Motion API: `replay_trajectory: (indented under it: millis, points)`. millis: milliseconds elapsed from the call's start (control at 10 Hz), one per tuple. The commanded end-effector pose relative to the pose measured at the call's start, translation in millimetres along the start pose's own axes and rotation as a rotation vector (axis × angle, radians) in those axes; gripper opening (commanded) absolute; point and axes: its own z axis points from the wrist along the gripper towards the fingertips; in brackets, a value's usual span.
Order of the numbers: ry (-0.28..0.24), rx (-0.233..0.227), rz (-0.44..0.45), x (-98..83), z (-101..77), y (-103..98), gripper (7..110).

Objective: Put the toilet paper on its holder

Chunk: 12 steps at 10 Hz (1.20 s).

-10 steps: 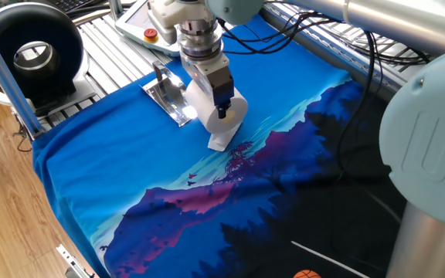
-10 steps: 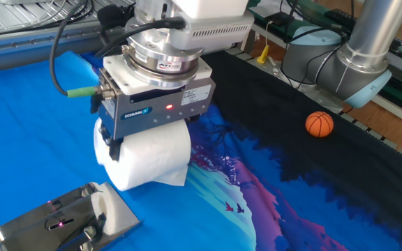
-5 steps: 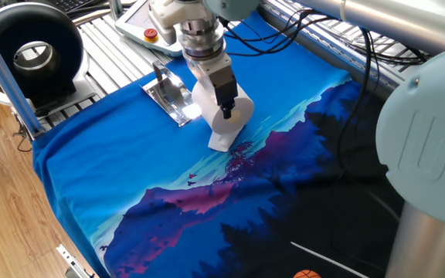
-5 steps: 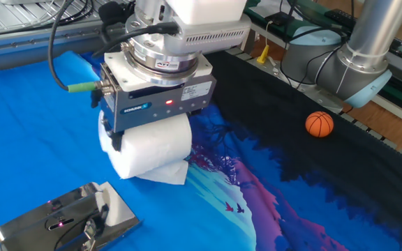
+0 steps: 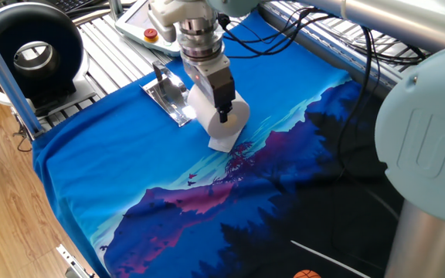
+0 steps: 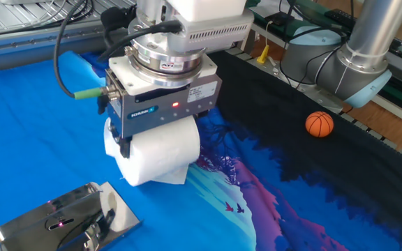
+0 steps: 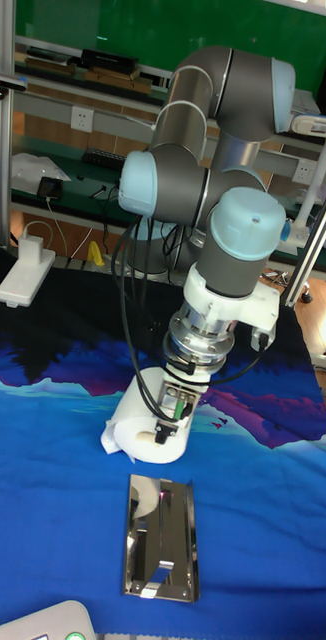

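Beside holder [image 6: 61,219]: tool [image 6: 160,143] clamping toilet paper [image 6: 160,155] above cloth [image 6: 40,132].

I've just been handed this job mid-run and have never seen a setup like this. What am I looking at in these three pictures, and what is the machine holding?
It is one jointed robot arm with a two-finger pincer at its tip. Three fixed cameras watch the same table from different sides; the tall picture looks at the arm head-on.

The table is covered by a blue cloth printed with a mountain scene. On it lies the holder, a shiny metal plate with a bent arm. A small orange ball sits further off on the cloth's dark part.

The pincer is closed on the toilet paper, a white roll gripped by its two ends, with a loose sheet hanging below. The roll is beside the holder, not on it yet.
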Motion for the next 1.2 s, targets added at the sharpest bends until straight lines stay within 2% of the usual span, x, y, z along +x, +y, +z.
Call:
replay_trajectory:
  millis: [0,200,400,600,1100]
  points:
    - [-0.070,0.024,0.010,-23.5,0.2,-5.1,7]
    - [-0.084,0.029,-0.015,-29.1,1.2,-7.0,7]
    - [-0.088,0.053,-0.052,-30.8,1.2,-12.9,7]
    - [-0.071,0.046,-0.050,-28.6,5.3,-16.6,7]
    - [-0.094,0.041,-0.067,-35.5,7.5,-24.9,7]
